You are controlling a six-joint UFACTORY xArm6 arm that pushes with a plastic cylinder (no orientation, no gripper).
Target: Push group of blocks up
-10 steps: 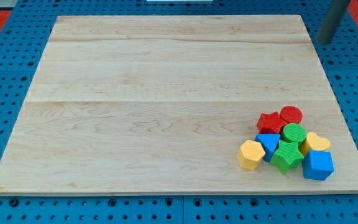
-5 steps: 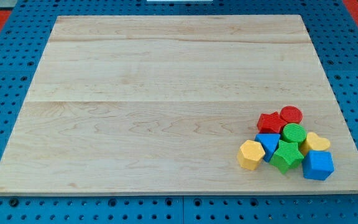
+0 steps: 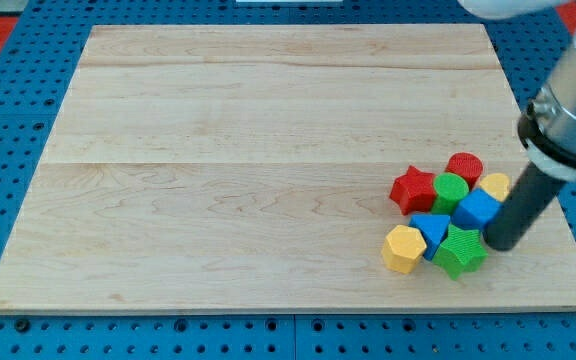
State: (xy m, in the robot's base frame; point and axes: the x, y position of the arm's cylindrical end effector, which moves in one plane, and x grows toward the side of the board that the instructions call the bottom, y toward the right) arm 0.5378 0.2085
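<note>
Several blocks sit packed together at the lower right of the wooden board. A red star is at the group's left, a red cylinder at its top, a green cylinder between them. A yellow heart and a blue cube are on the right. A blue triangle, a green star and a yellow hexagon form the bottom row. My tip is down on the board, touching the blue cube's lower right, beside the green star.
The arm's grey body hangs over the board's right edge above the blocks. A blue pegboard surrounds the board. The board's right edge runs close to the yellow heart.
The rod left the view's top right, then appeared at the group's lower right. The blue cube, yellow heart, green cylinder and red blocks have shifted up and left.
</note>
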